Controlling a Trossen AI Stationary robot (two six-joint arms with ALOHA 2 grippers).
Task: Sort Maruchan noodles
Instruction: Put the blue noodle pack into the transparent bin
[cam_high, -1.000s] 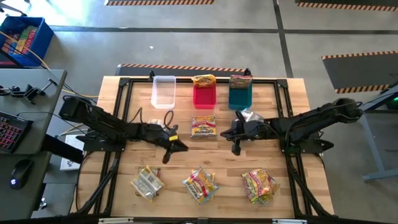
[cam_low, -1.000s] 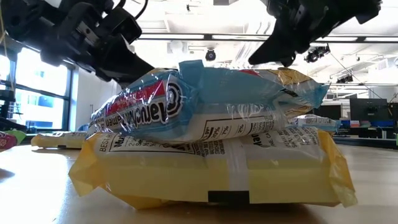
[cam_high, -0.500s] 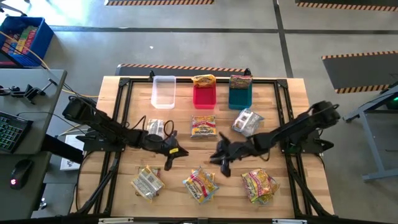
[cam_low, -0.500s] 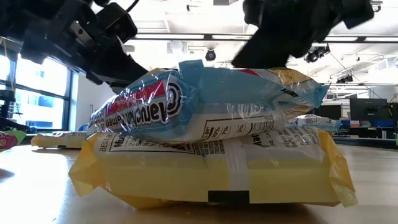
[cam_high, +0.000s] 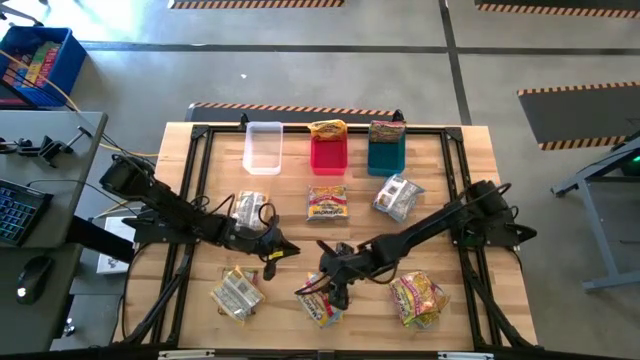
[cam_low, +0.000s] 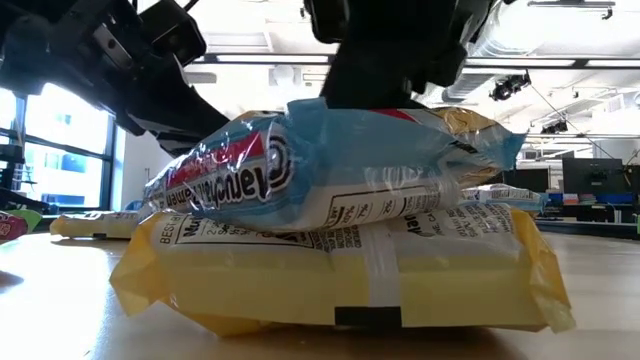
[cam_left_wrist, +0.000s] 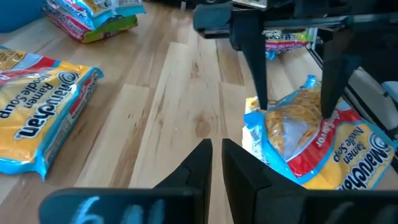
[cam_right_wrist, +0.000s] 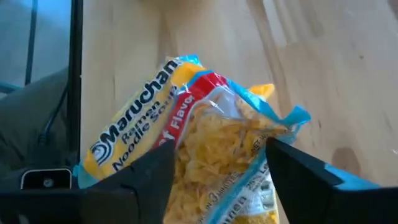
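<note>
A wooden surface (cam_high: 470, 180) seen from above holds 3 bins along its far edge: a clear bin (cam_high: 263, 147), a red bin (cam_high: 328, 150) with a yellow noodle packet sticking out of it, and a teal bin (cam_high: 386, 148) with a pink and green packet in it. The Maruchan noodles lie scattered across the surface. A silvery packet (cam_high: 248, 209) lies left of centre, a single yellow packet (cam_high: 327, 203) lies at centre, and another silvery packet (cam_high: 398, 195) lies to the right. Along the near edge sit 3 small piles: silvery (cam_high: 236, 293) on the left, yellow-orange (cam_high: 316, 305) in the middle, and pink and green (cam_high: 418, 298) on the right. The right gripper (cam_high: 335, 289) reaches in over the middle pile, and its 2 fingers (cam_left_wrist: 252, 62) stand apart, straddling the top yellow packet (cam_left_wrist: 311, 140) without closing on it. The left gripper (cam_high: 272, 248) hovers over bare wood between the left silvery packet and the middle pile, its fingers (cam_left_wrist: 196, 165) close together with only a narrow gap and nothing between them.
</note>
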